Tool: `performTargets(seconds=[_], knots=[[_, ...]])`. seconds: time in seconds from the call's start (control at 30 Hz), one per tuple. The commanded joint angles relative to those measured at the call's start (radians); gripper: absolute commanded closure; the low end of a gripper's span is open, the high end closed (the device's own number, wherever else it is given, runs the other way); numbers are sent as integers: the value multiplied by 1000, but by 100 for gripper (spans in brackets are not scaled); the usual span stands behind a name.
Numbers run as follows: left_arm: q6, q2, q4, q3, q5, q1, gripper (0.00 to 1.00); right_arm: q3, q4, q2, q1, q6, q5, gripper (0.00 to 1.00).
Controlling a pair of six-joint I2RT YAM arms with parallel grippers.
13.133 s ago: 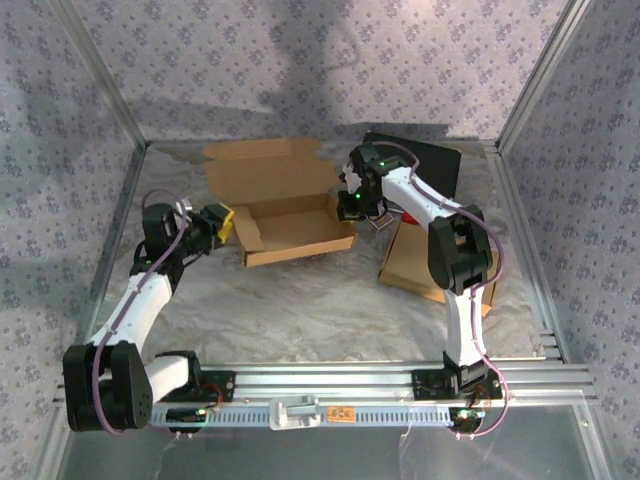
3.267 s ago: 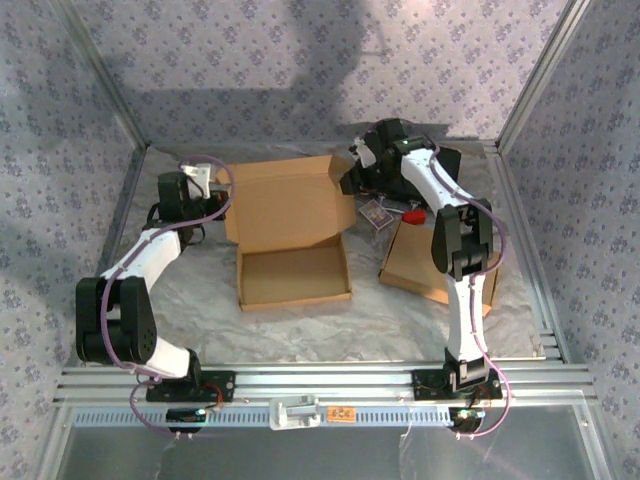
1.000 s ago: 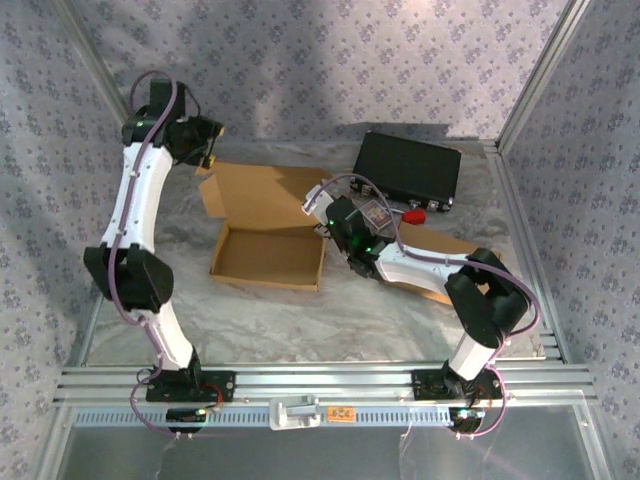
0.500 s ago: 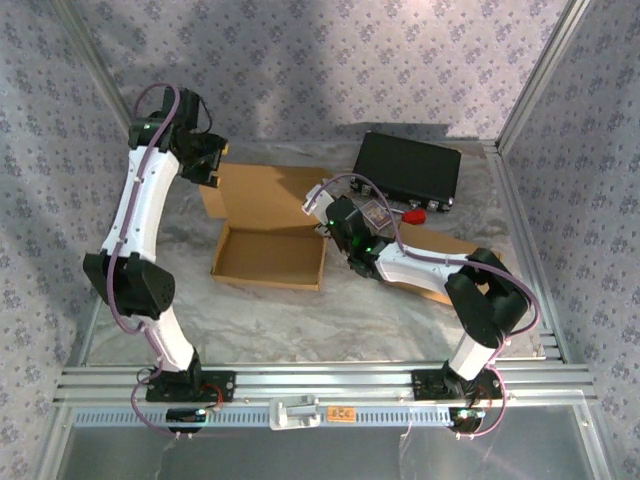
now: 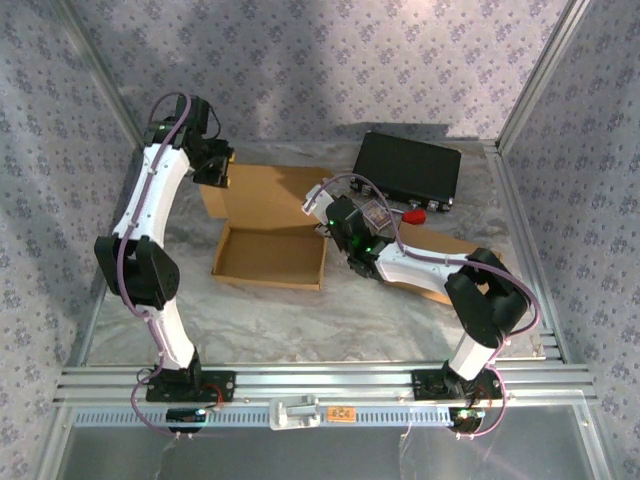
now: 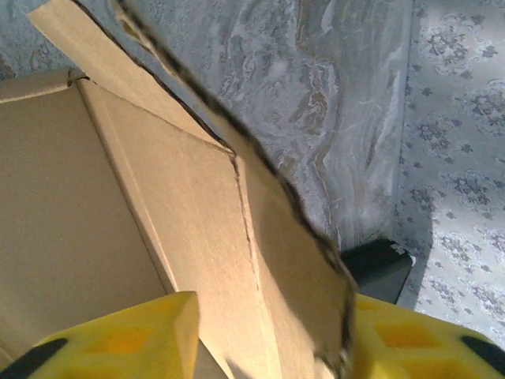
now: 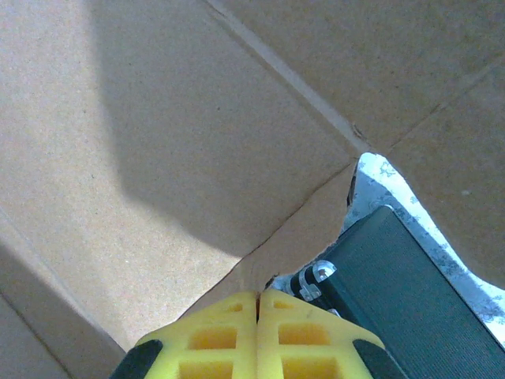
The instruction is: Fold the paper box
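The paper box (image 5: pixel 268 256) is a brown cardboard tray lying mid-table, with its lid (image 5: pixel 265 195) raised behind it. My left gripper (image 5: pixel 215 163) hangs over the lid's far-left corner. In the left wrist view its yellow fingers (image 6: pixel 126 339) stand apart with a side flap of the lid (image 6: pixel 268 237) between them, the flap's edge against the right finger. My right gripper (image 5: pixel 337 215) rests at the box's right edge. Its jaws (image 7: pixel 258 296) are shut, with a corner of a box flap (image 7: pixel 300 237) pinched at their tips.
A black case (image 5: pixel 407 168) lies at the back right, close behind the right gripper (image 7: pixel 410 276). A flat cardboard sheet (image 5: pixel 455 243) lies under the right arm, with a small red object (image 5: pixel 413 214) and a patterned card (image 5: pixel 372 213) beside it. Frame rails bound the table.
My left arm has swung back and up to the lid's far-left corner, and its jaws have narrowed round the flap. The right arm and the tray have moved.
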Motion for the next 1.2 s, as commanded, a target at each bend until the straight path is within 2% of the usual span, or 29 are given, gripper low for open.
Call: performTargets(seconds=[0.0,0.1,0.17,0.23,0.3,0.37,0.47,0.5,0.63,0.77,0.8,0.9,1.0,1.1,1.17], knots=[[-19,-46,47,-26,24,0,63,25,16,16,4,-2,36,100],[-30,-96,93,-104,29,1,79,47,-30,4,-2,49,36,96],[-38,-138,112,-154,28,3,86,61,-88,-15,-4,112,25,91],[-43,-180,142,-213,39,7,94,75,-154,-41,-6,195,12,83],[-50,-214,179,-268,52,9,98,80,-217,-70,-9,282,-16,73],[-53,-237,202,-308,70,13,99,85,-288,-107,-12,358,-48,65],[-47,-261,207,-339,82,15,99,62,-358,-194,-28,479,-128,46],[-55,-271,212,-350,83,15,99,54,-380,-223,-41,523,-167,44],[-100,-319,269,-441,88,12,98,12,-457,-345,-122,730,-347,44],[-132,-358,324,-512,83,10,99,-37,-483,-427,-137,853,-401,44],[-135,-365,334,-524,80,10,98,-54,-471,-436,-134,847,-418,44],[-126,-371,335,-532,74,10,99,-149,-383,-461,-146,692,-474,43],[-122,-372,352,-549,84,10,99,-213,-314,-445,-258,568,-625,41],[-121,-381,359,-568,83,7,99,-239,-229,-410,-281,357,-615,37],[-116,-391,358,-578,77,5,99,-236,-167,-358,-302,238,-673,33]])
